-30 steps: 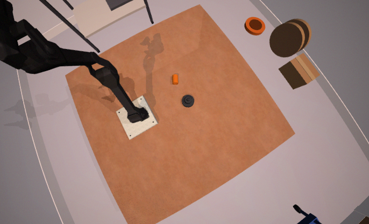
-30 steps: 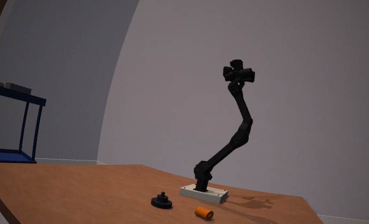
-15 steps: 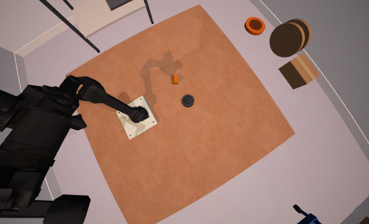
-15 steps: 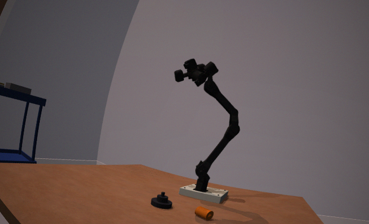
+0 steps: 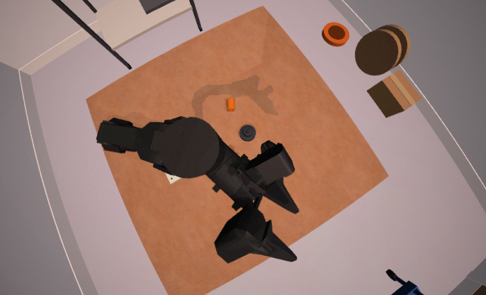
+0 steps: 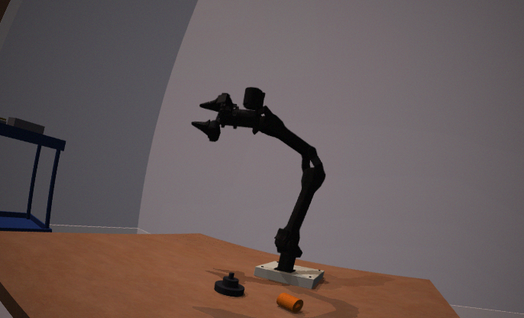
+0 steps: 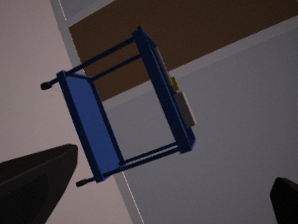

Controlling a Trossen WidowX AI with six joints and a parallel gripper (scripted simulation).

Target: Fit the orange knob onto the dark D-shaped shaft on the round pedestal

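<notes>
The orange knob (image 5: 230, 104) (image 6: 289, 302) lies on its side on the table, with its hole showing at one end in the exterior view. The dark round pedestal (image 5: 247, 132) (image 6: 229, 288) stands upright near it, and its short shaft (image 6: 231, 274) points up with nothing on it. My gripper (image 5: 296, 235) (image 6: 195, 114) is wide open and empty. It is high above the table, pointing sideways, well away from both knob and pedestal. The wrist view shows its two fingertips apart and neither knob nor pedestal. The shaft's flat side cannot be made out.
The brown table top (image 5: 333, 176) (image 6: 118, 261) carries the arm's pale base plate (image 5: 172, 178) (image 6: 288, 277), behind the pedestal and knob in the exterior view. A blue cart (image 6: 23, 136) (image 7: 95, 130) stands beyond the table. The raised arm hides part of the table in the top view.
</notes>
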